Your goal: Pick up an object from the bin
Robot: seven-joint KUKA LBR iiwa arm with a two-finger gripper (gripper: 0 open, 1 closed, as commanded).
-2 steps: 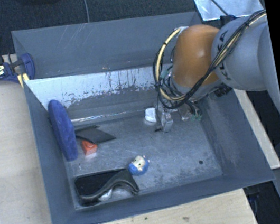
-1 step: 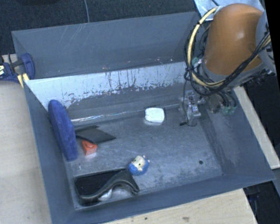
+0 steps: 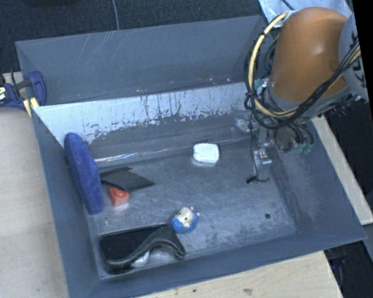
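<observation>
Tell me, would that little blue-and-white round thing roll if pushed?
Probably: the blue-and-white round thing looks ball-like and lies on the flat bin floor. It seems small, so likely light. The black curved thing close beside it might stop it.

Blue padded roll (image 3: 83, 171) stood along the bin's (image 3: 156, 57) left wall; just right of it lay a flat black piece (image 3: 126, 179), an orange lump (image 3: 117, 194) at its near edge; white block (image 3: 206, 153) sat mid-floor, farther back; blue-and-white ball (image 3: 184, 220) rested beside a black curved object (image 3: 140, 248), near left.
</observation>
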